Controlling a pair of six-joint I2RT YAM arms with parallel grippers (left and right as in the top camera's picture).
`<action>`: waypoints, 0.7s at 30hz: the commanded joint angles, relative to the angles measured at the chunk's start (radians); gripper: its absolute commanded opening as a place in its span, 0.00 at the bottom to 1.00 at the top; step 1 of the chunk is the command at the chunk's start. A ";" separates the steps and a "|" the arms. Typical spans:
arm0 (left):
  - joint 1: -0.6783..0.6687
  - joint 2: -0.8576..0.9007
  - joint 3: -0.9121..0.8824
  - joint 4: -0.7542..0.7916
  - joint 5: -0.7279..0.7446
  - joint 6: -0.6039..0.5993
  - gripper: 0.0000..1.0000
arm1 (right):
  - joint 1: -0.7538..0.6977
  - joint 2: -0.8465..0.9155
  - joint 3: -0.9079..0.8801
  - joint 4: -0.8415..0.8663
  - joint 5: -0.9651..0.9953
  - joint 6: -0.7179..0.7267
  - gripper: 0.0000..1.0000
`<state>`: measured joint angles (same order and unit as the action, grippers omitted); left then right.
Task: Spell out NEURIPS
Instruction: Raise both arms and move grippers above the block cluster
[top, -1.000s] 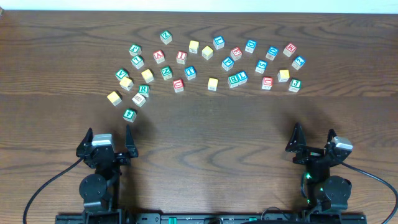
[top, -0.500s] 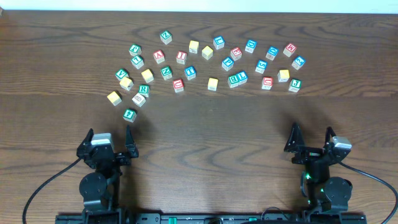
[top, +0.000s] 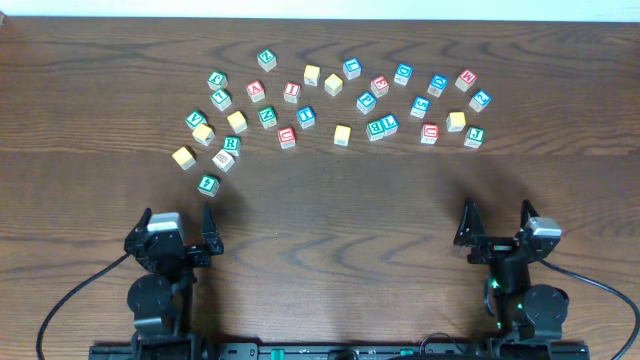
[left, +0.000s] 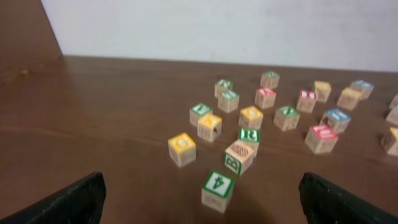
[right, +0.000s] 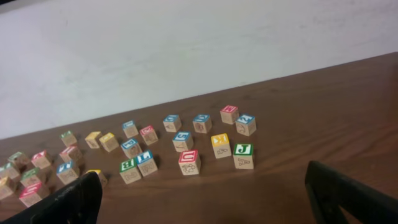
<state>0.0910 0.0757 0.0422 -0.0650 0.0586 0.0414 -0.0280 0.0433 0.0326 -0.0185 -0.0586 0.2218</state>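
Overhead, both jaws are standing apart; I'm planning a square left-arm descent onto the crowded R cube (top: 231, 143), upper left.

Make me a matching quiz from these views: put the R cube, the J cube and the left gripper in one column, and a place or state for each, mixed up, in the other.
Things:
1. R cube
2. J cube
3. left gripper

Places or states:
A. far right among the cubes
B. open, holding nothing
C. in the left part of the cubes

Pairs: 1-C, 2-A, 3-B
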 joint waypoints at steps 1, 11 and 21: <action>0.004 0.056 0.060 -0.002 0.014 -0.013 0.97 | -0.013 0.039 0.042 0.001 -0.012 -0.043 0.99; 0.004 0.270 0.164 0.002 0.013 -0.012 0.98 | -0.013 0.201 0.120 0.004 -0.013 -0.048 0.99; 0.004 0.368 0.238 0.006 0.013 -0.008 0.98 | -0.013 0.292 0.172 0.006 -0.032 -0.083 0.99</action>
<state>0.0910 0.4332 0.2352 -0.0631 0.0658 0.0406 -0.0280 0.3275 0.1658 -0.0170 -0.0692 0.1806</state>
